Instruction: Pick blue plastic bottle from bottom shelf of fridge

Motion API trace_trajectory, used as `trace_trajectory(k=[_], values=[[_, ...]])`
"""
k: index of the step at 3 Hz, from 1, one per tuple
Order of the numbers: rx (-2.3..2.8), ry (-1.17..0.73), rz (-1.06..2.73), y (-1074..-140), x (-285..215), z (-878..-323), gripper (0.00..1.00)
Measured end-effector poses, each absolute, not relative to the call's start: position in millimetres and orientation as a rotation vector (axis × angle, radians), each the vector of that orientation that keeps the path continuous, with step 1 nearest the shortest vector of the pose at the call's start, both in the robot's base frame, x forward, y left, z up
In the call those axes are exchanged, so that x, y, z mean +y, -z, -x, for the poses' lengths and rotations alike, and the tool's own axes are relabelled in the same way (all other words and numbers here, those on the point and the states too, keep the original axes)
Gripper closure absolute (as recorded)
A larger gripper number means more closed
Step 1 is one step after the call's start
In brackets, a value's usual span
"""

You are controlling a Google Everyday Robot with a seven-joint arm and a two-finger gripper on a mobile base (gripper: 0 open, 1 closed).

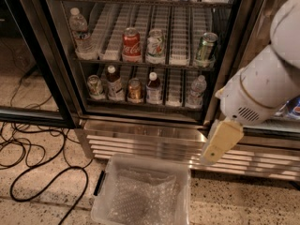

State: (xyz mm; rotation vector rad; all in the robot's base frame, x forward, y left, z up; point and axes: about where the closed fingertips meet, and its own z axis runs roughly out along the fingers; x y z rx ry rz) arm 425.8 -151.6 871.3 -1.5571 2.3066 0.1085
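Observation:
The fridge (pixel 70 55) stands open in front of me, its louvred grille (pixel 140 142) at the base. On the bottom shelf (pixel 173 104) a dark brown bottle (pixel 153 89) stands upright in a middle lane, with a white cap and a pale label. To its left are a can (pixel 135 90), a similar white-capped bottle (pixel 112 83) and another can (pixel 95 86). A clear water bottle (pixel 197 92) stands to its right. My gripper (pixel 216 146) hangs from the white arm (pixel 262 88) at the right, outside the fridge, below and right of the shelf.
The upper rack holds a red cola can (pixel 131 43), other cans and a water bottle (pixel 79 29). A clear plastic bin (pixel 143 193) sits on the floor below the grille. Black cables (pixel 33 163) lie on the floor at the left. The glass door (pixel 28 78) stands open at the left.

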Motion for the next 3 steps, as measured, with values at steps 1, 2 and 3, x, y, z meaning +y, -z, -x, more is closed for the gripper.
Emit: trace_trajectory(k=[1, 2, 3], values=[[2.280, -0.256, 1.521, -827.1, -91.8, -417.7, 0.00], [2.291, -0.407, 1.490, -795.6, -46.0, -419.6, 0.00], [2.291, -0.415, 1.485, -794.3, -44.0, -420.4, 0.00]])
